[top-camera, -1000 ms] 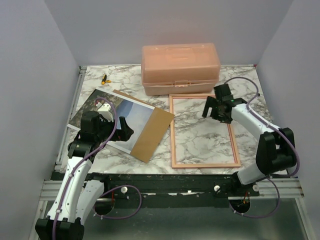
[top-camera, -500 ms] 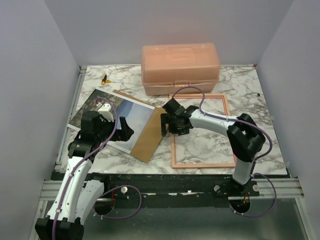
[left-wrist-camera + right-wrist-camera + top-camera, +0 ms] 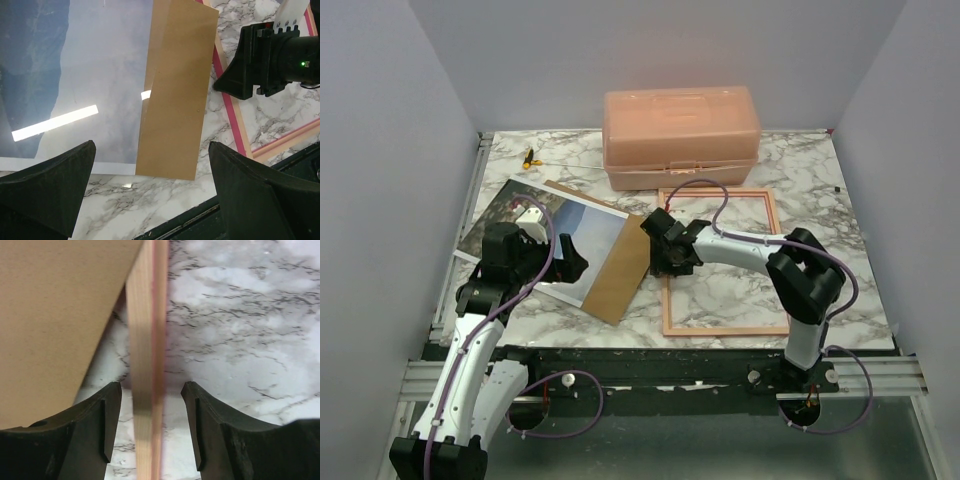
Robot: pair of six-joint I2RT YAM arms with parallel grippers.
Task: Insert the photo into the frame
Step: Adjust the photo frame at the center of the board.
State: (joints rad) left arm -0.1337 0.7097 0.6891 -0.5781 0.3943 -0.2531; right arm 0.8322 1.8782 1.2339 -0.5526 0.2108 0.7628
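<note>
Top external view: a white marble-patterned table (image 3: pixel 810 165) sits between plain pale grey walls (image 3: pixel 380 150). A salmon-pink lidded box (image 3: pixel 680 135) stands at the far edge, with a small yellow and black item (image 3: pixel 529 156) to its left. The photo (image 3: pixel 595 232) lies face up on the left side, glossy with strips of glare, showing pale blue sky and darker hills. A brown backing board (image 3: pixel 625 268) sticks out from under its right edge. The frame (image 3: pixel 720 329) lies flat at right centre, thin pinkish wood with marble showing through it. The left gripper (image 3: pixel 151 147) hovers over the photo, fingers spread wide and holding nothing. The right gripper (image 3: pixel 151 390) straddles the frame's left rail, with a narrow gap on each side.
</note>
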